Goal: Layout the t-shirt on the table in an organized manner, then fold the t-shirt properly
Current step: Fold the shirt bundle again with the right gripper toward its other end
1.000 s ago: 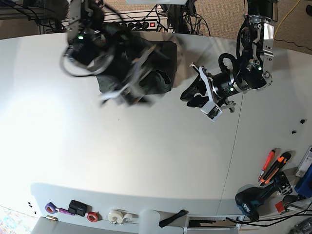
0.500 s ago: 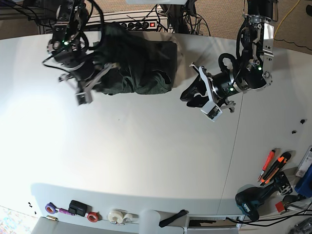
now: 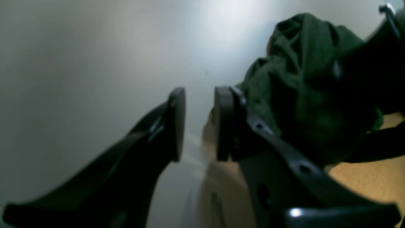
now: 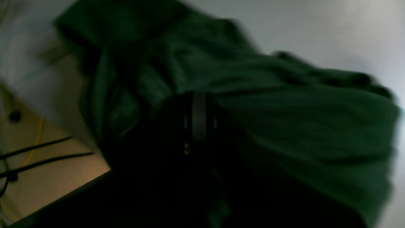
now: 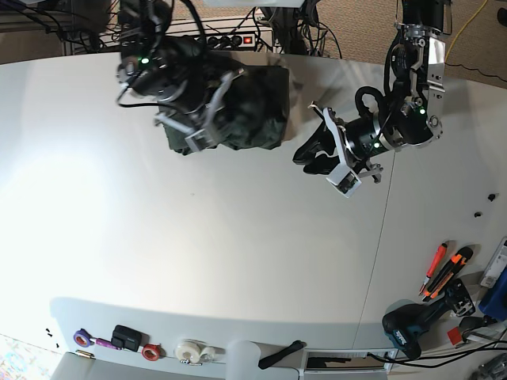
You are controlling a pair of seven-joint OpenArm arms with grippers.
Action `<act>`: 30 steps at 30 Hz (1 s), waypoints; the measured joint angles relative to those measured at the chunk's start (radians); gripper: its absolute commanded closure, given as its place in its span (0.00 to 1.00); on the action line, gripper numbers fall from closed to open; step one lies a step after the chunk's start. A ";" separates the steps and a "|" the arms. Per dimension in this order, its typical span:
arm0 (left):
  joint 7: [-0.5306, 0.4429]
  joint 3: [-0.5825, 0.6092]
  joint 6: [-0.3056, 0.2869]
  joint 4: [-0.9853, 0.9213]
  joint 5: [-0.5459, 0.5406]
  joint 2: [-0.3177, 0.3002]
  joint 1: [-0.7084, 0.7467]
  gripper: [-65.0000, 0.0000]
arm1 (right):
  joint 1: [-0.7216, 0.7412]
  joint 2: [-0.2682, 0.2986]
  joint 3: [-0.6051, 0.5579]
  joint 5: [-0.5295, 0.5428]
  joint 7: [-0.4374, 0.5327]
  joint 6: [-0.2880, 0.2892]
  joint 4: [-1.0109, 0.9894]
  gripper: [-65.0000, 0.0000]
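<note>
T-shirt [image 5: 253, 111]: soft dark green knit cloth, matt, wrinkled. Table [image 5: 238, 253]: smooth white, slight sheen.

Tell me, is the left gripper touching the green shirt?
Apart. In the base view the left gripper hangs over bare white table, with a strip of table showing between it and the green shirt.
</note>
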 measured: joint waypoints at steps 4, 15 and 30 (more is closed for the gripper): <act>0.000 0.000 0.000 0.000 0.000 0.000 0.000 0.77 | 0.000 0.000 -0.138 -0.001 -0.065 0.000 0.000 1.00; 0.000 0.000 0.000 0.000 0.000 0.000 0.000 0.77 | 0.002 0.003 -0.362 -0.141 -0.082 0.000 0.000 1.00; 0.000 0.000 0.000 0.000 0.000 0.000 0.000 0.77 | 0.005 0.007 -0.359 -0.222 -0.060 0.042 0.000 1.00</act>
